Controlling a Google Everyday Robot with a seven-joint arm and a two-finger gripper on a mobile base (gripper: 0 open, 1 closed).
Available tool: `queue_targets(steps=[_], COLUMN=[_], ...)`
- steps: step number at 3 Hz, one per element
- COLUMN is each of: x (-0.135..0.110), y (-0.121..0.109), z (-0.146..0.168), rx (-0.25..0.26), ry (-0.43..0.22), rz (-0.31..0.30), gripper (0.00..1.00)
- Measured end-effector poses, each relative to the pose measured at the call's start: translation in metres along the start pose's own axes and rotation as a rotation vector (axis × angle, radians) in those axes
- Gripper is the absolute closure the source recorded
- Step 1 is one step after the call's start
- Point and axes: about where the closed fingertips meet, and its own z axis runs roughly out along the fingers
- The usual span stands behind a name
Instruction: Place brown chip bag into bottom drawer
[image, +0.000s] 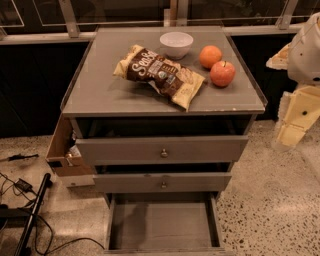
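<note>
The brown chip bag (160, 75) lies flat on the grey cabinet top (100, 95), near the middle, slanting from back left to front right. The bottom drawer (162, 225) is pulled out towards me, and its flat grey floor is bare. My gripper (295, 120) is at the right edge of the view, beside the cabinet's right front corner. It is above the level of the top and well to the right of the bag, and it holds nothing that I can see.
A white bowl (176, 44), an orange (210, 56) and a red apple (222, 73) stand on the top, behind and to the right of the bag. The two upper drawers (162, 150) have small knobs. A cardboard box (62, 150) and cables (25, 200) are on the left.
</note>
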Motion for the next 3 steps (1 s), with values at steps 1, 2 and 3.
queue_targets(steps=[1,2,3], x=[0.000,-0.012,-0.026], y=[0.000,-0.008,-0.024], z=[0.000,0.007,0.025], rx=[0.000,0.033,0.079], ry=[0.000,-0.034,-0.101], rz=[0.000,0.020,0.107], gripper=[0.00,0.00,0.00])
